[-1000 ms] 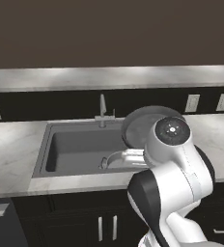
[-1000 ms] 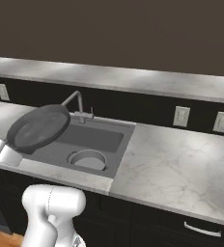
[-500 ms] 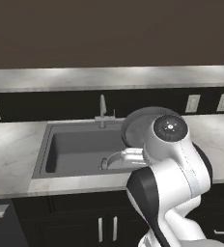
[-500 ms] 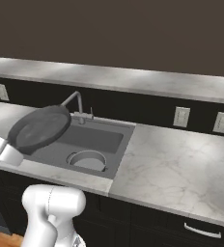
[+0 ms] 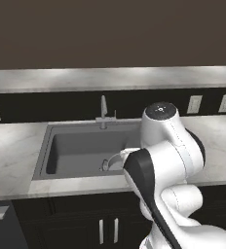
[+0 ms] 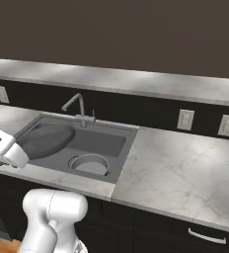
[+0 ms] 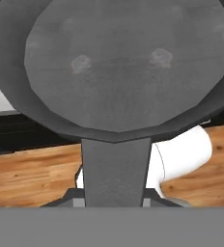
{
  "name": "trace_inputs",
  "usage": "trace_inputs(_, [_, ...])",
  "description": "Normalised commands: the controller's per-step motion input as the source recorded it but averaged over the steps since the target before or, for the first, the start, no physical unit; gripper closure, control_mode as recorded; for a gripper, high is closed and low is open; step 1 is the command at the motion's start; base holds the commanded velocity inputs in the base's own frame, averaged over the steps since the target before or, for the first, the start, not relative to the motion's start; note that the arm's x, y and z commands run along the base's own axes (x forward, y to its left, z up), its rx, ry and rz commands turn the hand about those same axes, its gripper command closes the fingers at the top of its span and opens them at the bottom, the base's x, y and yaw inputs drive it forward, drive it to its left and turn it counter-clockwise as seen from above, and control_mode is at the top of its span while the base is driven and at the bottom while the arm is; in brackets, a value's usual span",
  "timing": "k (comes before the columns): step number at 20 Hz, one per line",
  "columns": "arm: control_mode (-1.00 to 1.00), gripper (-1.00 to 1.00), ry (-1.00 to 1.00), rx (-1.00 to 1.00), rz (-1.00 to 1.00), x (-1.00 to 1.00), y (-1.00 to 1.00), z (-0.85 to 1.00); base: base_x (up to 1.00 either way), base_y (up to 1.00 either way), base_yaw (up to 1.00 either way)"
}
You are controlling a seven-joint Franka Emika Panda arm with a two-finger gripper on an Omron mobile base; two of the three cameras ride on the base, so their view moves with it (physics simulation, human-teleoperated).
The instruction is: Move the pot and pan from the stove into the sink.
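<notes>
There is 1 sink [image 6: 111, 143], and 1 faucet [image 6: 75, 106] rises at its back edge. Inside the sink sits 1 pot [image 6: 89, 164]; 1 pan [image 6: 46, 140] hangs above the sink's left part. On the wall behind the sink, 3 outlets show: 2 to its right [image 6: 185, 119] [image 6: 227, 125], 1 to its left [image 6: 2, 94].

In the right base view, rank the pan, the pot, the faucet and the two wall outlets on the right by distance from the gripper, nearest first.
1. Pan: held by its handle in the gripper, over the sink's left side.
2. Pot: in the basin, just right of the pan.
3. Faucet: behind the basin.
4. Nearer outlet: on the back wall, right.
5. Farther outlet: far right.
</notes>
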Motion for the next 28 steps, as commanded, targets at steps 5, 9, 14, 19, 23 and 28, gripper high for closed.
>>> trace_inputs(5, [-1.0,1.0,0.14,0.0,0.01,0.11,0.0,-0.15,0.0,0.0,0.0])
trace_inputs(9, [-1.0,1.0,0.16,0.0,0.0,0.33,0.09,-0.17,0.0,0.0,0.0])
trace_inputs(14, [-1.0,1.0,0.12,0.0,0.0,0.6,0.13,-0.23,0.0,0.0,0.0])
trace_inputs(19, [-1.0,1.0,0.08,0.0,0.0,0.69,0.13,-0.24,0.0,0.0,0.0])
trace_inputs(23, [-1.0,1.0,0.05,0.0,0.0,0.72,0.12,-0.24,0.0,0.0,0.0])
trace_inputs(28, [-1.0,1.0,0.0,0.0,-0.02,0.59,0.1,-0.27,0.0,0.0,0.0])
